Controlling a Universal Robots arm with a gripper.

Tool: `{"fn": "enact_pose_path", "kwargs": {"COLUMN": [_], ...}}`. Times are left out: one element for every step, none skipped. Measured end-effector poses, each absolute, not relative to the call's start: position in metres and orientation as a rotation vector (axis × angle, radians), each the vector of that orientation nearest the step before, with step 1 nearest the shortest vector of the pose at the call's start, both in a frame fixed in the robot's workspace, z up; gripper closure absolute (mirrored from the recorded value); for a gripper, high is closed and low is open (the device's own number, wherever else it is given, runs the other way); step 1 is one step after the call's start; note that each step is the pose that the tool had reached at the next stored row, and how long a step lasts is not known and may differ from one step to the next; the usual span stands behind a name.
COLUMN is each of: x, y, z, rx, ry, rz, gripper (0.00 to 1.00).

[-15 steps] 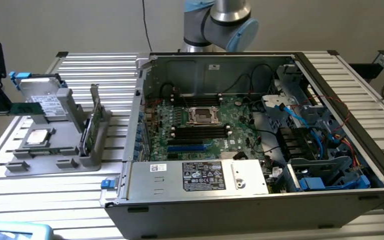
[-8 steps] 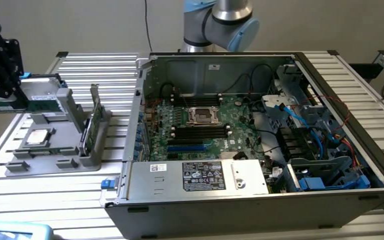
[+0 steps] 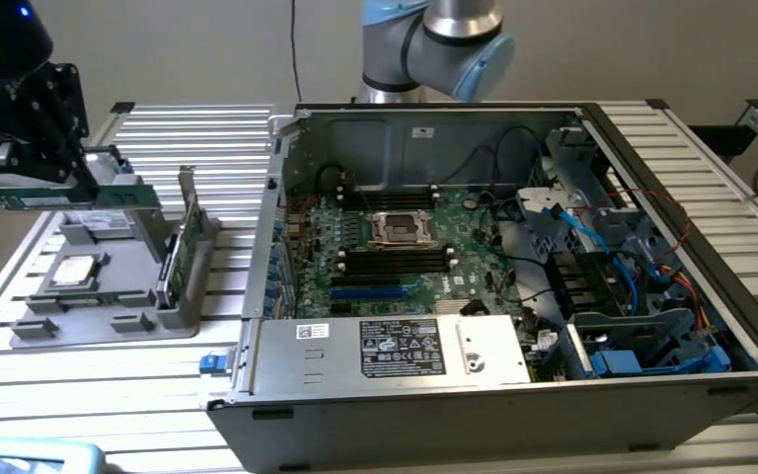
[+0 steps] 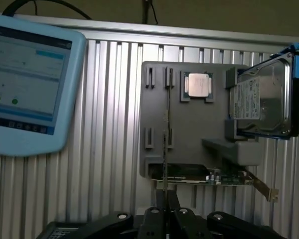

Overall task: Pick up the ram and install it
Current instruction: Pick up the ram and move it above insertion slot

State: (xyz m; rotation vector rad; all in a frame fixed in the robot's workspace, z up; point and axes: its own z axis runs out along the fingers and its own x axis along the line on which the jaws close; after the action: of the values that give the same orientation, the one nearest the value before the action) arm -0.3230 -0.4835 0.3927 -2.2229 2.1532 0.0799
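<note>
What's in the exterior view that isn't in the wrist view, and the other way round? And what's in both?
Exterior view: the open computer, its motherboard and the arm.
Wrist view: the lit tablet screen.
Both: the gripper shut on the ram, held above the gray tray, and the silver chip lying in that tray.

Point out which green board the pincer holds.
The long, narrow ram, clamped in the pincer; the larger bracketed card stands in the gray tray.
</note>
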Motion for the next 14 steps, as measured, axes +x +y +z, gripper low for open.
{"fn": "enact_pose_path", "kwargs": {"x": [-0.319, -0.314, -0.309, -0.305, -0.3, -0.296, -0.291, -0.287, -0.282, -0.278, -0.273, -0.268, -0.264, -0.259], "y": [-0.485, -0.486, -0.487, -0.488, -0.489, -0.49, -0.491, -0.492, -0.493, -0.493, -0.494, -0.494, -0.495, -0.495], "z": [0.395, 0.398, 0.401, 0.404, 0.406, 0.409, 0.411, 0.414, 0.416, 0.417, 0.418, 0.419, 0.419, 0.42], "rx": [-2.221, -2.219, -2.218, -2.216, -2.215, -2.213, -2.211, -2.209, -2.208, -2.207, -2.206, -2.205, -2.203, -2.202], "ry": [2.152, 2.15, 2.148, 2.147, 2.145, 2.143, 2.142, 2.14, 2.138, 2.137, 2.136, 2.135, 2.134, 2.133], "rz": [0.083, 0.087, 0.09, 0.093, 0.096, 0.1, 0.103, 0.107, 0.109, 0.112, 0.113, 0.115, 0.118, 0.121], "gripper": [0.87, 0.87, 0.87, 0.87, 0.87, 0.87, 0.87, 0.87, 0.87, 0.87, 0.87, 0.87, 0.87, 0.87]}}
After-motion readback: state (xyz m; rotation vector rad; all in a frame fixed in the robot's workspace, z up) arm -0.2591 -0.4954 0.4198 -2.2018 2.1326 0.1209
